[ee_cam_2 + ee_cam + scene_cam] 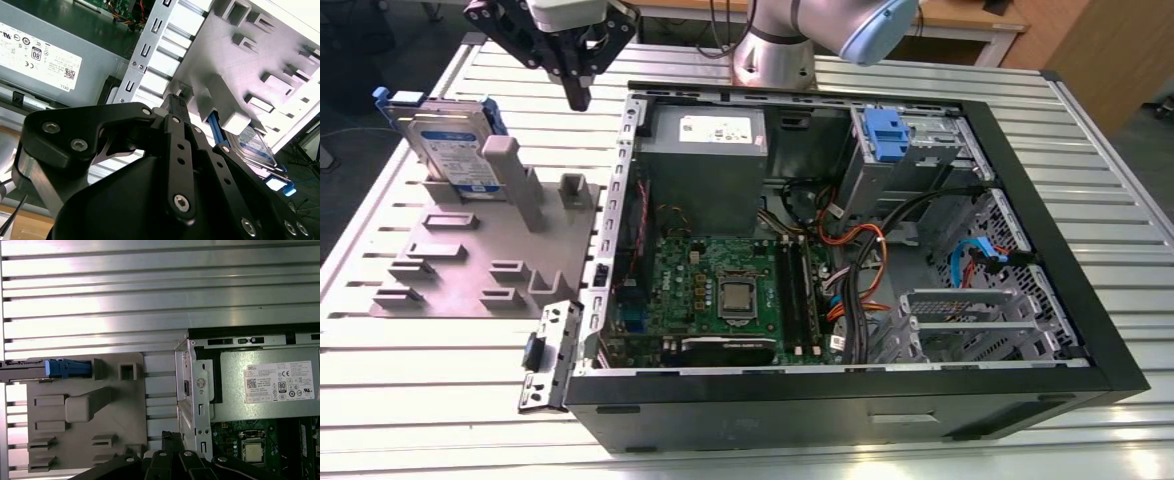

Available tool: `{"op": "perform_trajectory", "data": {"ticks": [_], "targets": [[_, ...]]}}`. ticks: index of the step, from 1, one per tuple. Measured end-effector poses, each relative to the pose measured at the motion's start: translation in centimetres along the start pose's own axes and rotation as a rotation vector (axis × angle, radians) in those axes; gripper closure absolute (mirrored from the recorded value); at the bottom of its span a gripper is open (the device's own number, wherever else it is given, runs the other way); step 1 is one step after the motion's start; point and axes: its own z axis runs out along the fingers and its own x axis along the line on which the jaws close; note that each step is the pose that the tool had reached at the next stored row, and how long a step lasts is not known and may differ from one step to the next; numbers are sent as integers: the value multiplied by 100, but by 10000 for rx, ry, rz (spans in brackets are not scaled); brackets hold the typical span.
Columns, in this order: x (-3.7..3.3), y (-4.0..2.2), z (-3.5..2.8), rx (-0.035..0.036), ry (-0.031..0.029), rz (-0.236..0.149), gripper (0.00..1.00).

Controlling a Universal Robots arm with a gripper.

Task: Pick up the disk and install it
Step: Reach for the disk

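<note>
Rack (pixel 454 250) at the computer case's (pixel 854 390) 9 o'clock in the exterior view, disk (pixel 447 150) upright at the rack's 11 o'clock corner, gripper (pixel 576 100) above, between them.

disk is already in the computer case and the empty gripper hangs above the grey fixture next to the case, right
No. The disk is not in the computer case: the exterior view shows it standing on edge in the grey fixture. The empty gripper does hang above that fixture, next to the case.

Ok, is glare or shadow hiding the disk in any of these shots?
Exterior view: the disk is evenly lit, label plain. First wrist view: strong glare on the table, disk unaffected. Second wrist view: fixture washed pale, disk visible.
</note>
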Motion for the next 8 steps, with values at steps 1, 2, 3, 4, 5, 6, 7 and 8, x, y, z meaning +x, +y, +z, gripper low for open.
{"op": "perform_trajectory", "data": {"ticks": [1,2,3,4,5,6,7,8], "targets": [[0,0,0,0,0,-1,89],[5,-1,0,0,1,1,89],[14,-1,0,0,0,3,89],[26,-2,1,0,0,1,89],[42,-3,1,1,0,0,89],[58,-4,2,0,0,1,89],[75,-5,3,0,0,0,89],[84,-6,3,0,0,0,89]]}}
